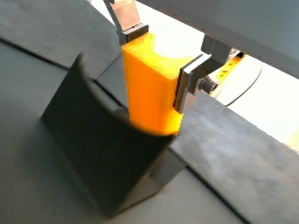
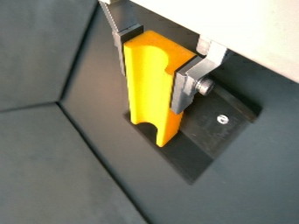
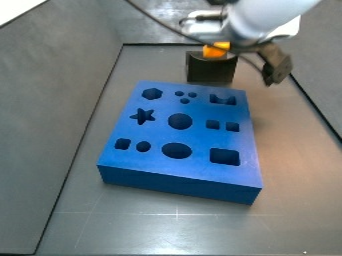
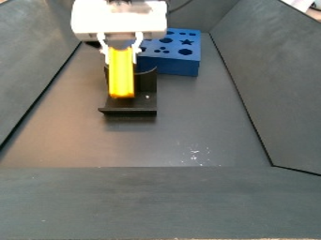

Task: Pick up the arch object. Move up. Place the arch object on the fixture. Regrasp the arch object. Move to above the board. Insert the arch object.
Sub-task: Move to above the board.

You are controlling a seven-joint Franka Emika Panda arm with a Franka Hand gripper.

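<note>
- Gripper [image 1: 158, 66] sits low over the fixture [image 1: 100, 149], its two silver fingers [image 1: 193, 80] pressed against opposite sides of the arch object [image 1: 152, 87]; we read it as clamped on the piece.
- In both wrist views we see the arch object [image 2: 152, 87] standing upright between the fingers [image 2: 191, 83], long axis running down from the gripper [image 2: 156, 66], with its arch groove running along its length.
- Below the gripper, the piece's lower end meets the fixture; in a wrist view the dark upright wall of the fixture stands just beside the piece, and in another the base plate [image 2: 216, 131] with a screw lies beneath it.
- We cannot tell whether the piece rests its weight on the fixture or only touches it.
- In a side view the gripper [image 4: 120, 44] holds the yellow piece [image 4: 120, 73] above the dark fixture [image 4: 129, 106], and the board [image 4: 175, 52] lies just behind and to one side.
- In a side view the board [image 3: 187, 135] lies in front of the fixture [image 3: 210, 69], close to it, with the orange piece [image 3: 214, 47] showing just under the gripper [image 3: 218, 40].
</note>
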